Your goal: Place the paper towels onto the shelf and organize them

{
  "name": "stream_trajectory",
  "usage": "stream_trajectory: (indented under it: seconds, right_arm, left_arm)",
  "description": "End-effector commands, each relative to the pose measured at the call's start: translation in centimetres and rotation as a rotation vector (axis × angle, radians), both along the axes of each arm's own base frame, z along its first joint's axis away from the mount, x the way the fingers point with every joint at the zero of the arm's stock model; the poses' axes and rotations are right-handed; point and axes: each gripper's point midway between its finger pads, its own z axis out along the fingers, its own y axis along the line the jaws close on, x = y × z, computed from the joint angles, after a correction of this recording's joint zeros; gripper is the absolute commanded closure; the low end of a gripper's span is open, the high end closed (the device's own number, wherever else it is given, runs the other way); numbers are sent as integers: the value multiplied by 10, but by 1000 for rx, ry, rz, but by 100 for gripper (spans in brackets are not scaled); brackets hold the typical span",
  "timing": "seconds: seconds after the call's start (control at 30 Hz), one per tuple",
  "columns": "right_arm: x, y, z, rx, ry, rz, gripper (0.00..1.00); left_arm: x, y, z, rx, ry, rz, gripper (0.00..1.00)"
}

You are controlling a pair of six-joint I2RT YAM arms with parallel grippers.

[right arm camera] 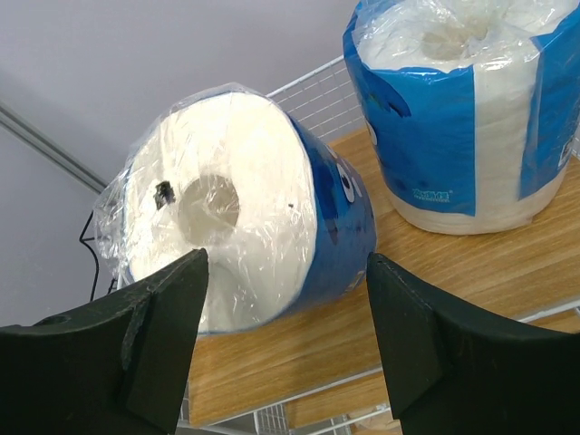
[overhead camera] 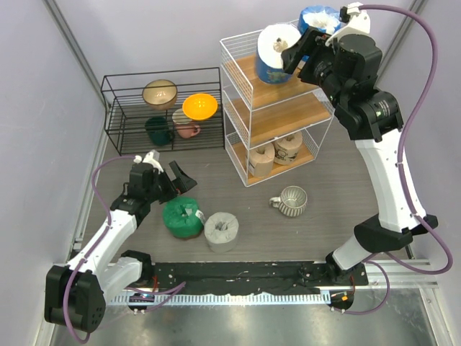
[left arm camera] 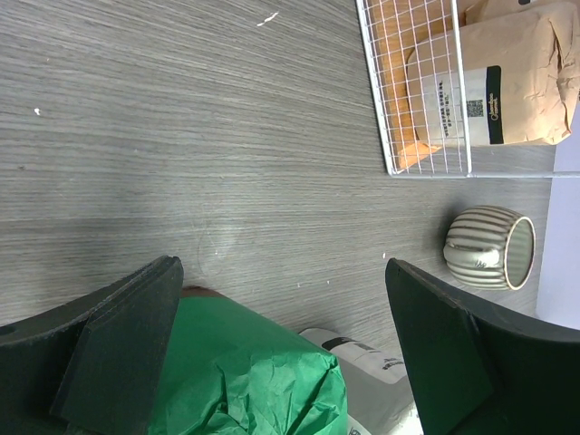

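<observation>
The white wire shelf (overhead camera: 277, 119) stands at the back. On its top board, one blue-wrapped white roll (overhead camera: 277, 52) lies tilted with its core facing out, and a second (overhead camera: 319, 20) stands upright behind it. Two tan rolls (overhead camera: 263, 157) sit on the bottom board. My right gripper (overhead camera: 301, 50) is open at the tilted roll (right arm camera: 245, 245), jaws wide apart in front of it, not touching. The green roll (overhead camera: 181, 217) and grey roll (overhead camera: 221, 231) lie on the table. My left gripper (overhead camera: 176, 179) is open just above the green roll (left arm camera: 245, 372), with the grey roll (left arm camera: 372, 367) beyond.
A ribbed grey-white mug (overhead camera: 292, 201) sits on the table in front of the shelf. A low black wire rack (overhead camera: 115, 115) with bowls and mugs stands at the back left. The shelf's middle board is bare.
</observation>
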Motion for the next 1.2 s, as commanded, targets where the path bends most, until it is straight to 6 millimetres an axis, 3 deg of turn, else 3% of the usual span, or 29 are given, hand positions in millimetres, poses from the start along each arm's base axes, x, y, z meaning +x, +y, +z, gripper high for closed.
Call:
stream_trajectory:
  seconds: [0.0, 0.33, 0.47, 0.5, 0.6, 0.8, 0.9, 0.93, 0.97, 1.0, 1.03, 1.1, 1.13, 1.17]
  right_arm:
    - [1, 1, 21, 27, -62, 11, 24]
    - [4, 4, 21, 36, -66, 23, 24]
    - [-9, -1, 32, 51, -108, 32, 24]
    - [-19, -4, 45, 66, -148, 44, 24]
    - [-37, -11, 58, 83, -187, 50, 24]
    - [-68, -19, 60, 87, -204, 87, 24]
    - [-95, 8, 33, 24, -159, 299, 24]
    - [-98, 22, 7, -1, -100, 383, 24]
    - [-119, 38, -4, -7, -75, 515, 25]
    - [-125, 44, -24, -18, -18, 552, 25]
    - [-135, 65, -68, -46, 84, 623, 21]
    - [-154, 71, -98, -87, 121, 608, 19]
    - [-158, 77, -140, -127, 207, 603, 16]
    - [-178, 94, -157, -151, 238, 656, 14]
  left_arm:
    - [5, -5, 13, -27, -55, -14, 0]
    - [4, -5, 14, -28, -56, -12, 0]
    - [4, -5, 12, -28, -53, -13, 0]
    - [4, -5, 13, -29, -54, -16, 0]
    - [4, -6, 12, -30, -53, -17, 0]
    - [4, -6, 13, -32, -55, -17, 0]
    - [4, -6, 13, -32, -55, -17, 0]
    - [5, -6, 13, -33, -55, -18, 0]
    - [5, -7, 13, -34, -54, -20, 0]
    - [5, -7, 13, -35, -54, -22, 0]
    - [5, -7, 13, -36, -52, -23, 0]
    - [5, -8, 14, -37, -51, -28, 0]
    - [5, -8, 15, -38, -54, -29, 0]
    - [5, -8, 15, -36, -55, -25, 0]
